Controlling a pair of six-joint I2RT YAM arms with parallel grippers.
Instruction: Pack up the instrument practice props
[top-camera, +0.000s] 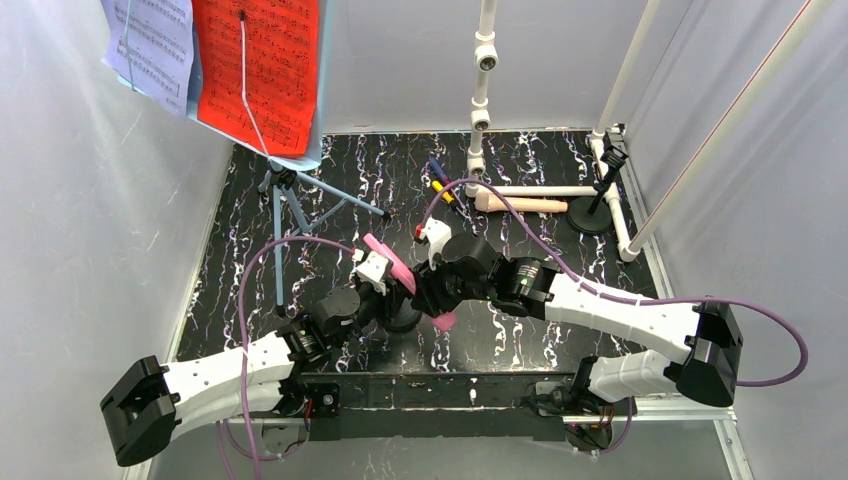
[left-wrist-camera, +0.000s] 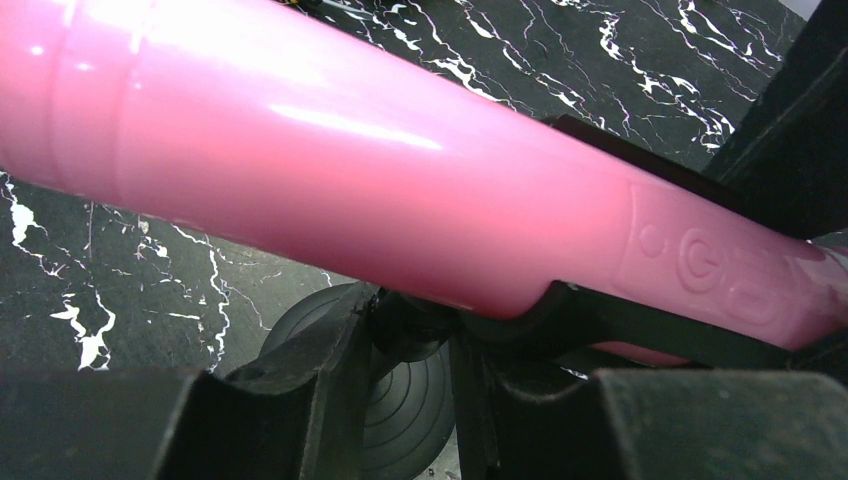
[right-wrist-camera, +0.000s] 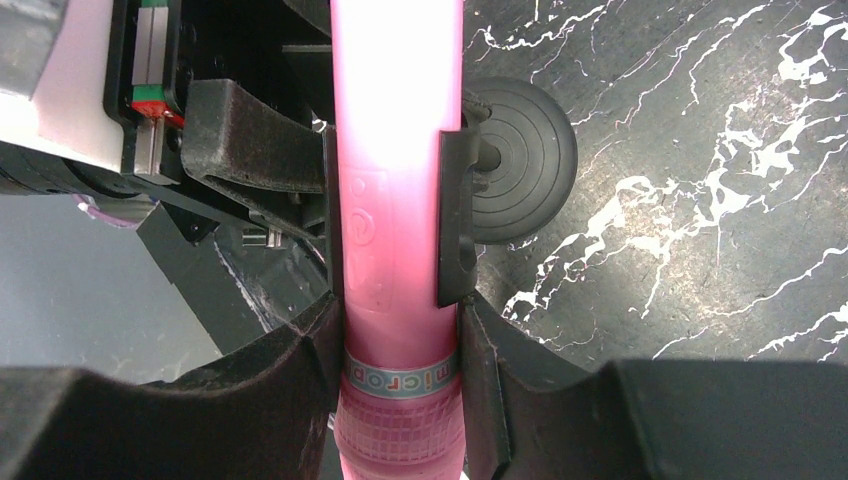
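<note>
A pink toy microphone (top-camera: 392, 262) lies slanted in the clip of a black round-based holder (top-camera: 403, 316) near the table's middle. My left gripper (left-wrist-camera: 410, 340) is shut on the holder's stem (left-wrist-camera: 432, 330), just under the microphone (left-wrist-camera: 330, 170). My right gripper (right-wrist-camera: 400, 350) is shut on the pink microphone (right-wrist-camera: 398, 200) close to its meshed head, with the holder's clip (right-wrist-camera: 455, 220) and round base (right-wrist-camera: 525, 155) right beyond my fingers. A beige microphone (top-camera: 520, 204) lies at the back beside a second black holder (top-camera: 597, 205). The pale-blue music rack (top-camera: 285, 190) stands back left with red (top-camera: 258, 70) and lavender (top-camera: 150, 45) pages.
A white PVC pipe frame (top-camera: 483, 90) rises at the back and runs along the right side. A few coloured pens (top-camera: 440, 188) lie near its foot. Purple cables loop over both arms. Grey walls close in the black marbled tabletop (top-camera: 330, 170).
</note>
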